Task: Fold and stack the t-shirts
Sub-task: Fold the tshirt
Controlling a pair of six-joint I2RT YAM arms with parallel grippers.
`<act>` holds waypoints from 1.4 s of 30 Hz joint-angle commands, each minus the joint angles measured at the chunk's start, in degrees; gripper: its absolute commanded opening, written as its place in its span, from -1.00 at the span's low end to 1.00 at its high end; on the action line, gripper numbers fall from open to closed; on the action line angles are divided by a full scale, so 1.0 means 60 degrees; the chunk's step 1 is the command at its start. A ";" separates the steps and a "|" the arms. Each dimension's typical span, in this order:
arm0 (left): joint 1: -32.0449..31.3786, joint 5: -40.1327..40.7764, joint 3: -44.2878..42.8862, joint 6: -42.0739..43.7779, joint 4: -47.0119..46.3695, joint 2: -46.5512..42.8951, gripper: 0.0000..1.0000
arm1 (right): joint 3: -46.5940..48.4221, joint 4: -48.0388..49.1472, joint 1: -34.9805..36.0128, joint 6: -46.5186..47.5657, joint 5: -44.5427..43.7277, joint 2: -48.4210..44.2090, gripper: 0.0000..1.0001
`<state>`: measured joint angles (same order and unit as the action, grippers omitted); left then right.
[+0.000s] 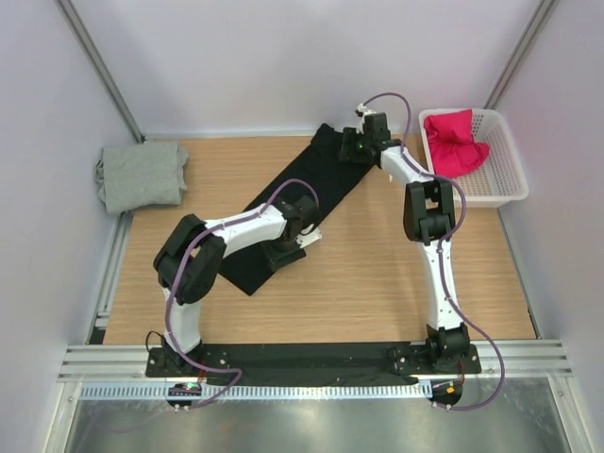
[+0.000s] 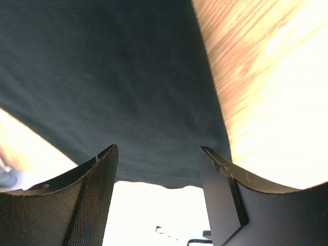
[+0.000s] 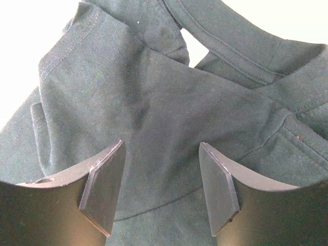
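The black t-shirt lies on the table as a long narrow strip, running diagonally from the far middle toward the near left. My left gripper hovers over its near part, open; in the left wrist view the shirt's edge crosses between the fingers of that gripper. My right gripper stands open over the far end. In the right wrist view this gripper is just above the collar and shoulder folds, holding nothing. A folded grey t-shirt lies at the far left. The magenta-red t-shirt sits crumpled in the basket.
A white mesh basket stands at the far right edge of the wooden table. White walls close in the left, right and back sides. The arm bases sit on a black rail at the near edge.
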<state>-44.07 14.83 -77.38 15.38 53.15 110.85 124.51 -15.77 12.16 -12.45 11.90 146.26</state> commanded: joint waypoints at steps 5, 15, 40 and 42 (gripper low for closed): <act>0.0022 -0.0346 -0.0228 -0.0306 0.1264 -0.1203 0.31 | -0.0447 -0.0272 -0.0357 -0.0357 0.0375 -0.1524 0.30; -0.0022 -0.1357 0.1091 -0.0571 0.1558 -0.1834 0.27 | -0.1004 -0.0360 -0.0563 -0.0386 0.0345 -0.1890 0.30; 0.0051 -0.3072 0.1282 -0.0498 0.1645 -0.0399 -0.52 | -0.1270 -0.0331 -0.0548 -0.0255 0.0331 -0.1144 0.31; 0.0036 -0.3116 0.1194 -0.0395 0.1704 -0.0369 -0.70 | -0.1065 -0.0345 -0.0548 -0.0269 0.0331 -0.0882 0.31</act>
<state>-44.07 -1.28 -68.55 12.34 61.78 108.36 114.72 -19.25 8.51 -14.70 14.13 139.02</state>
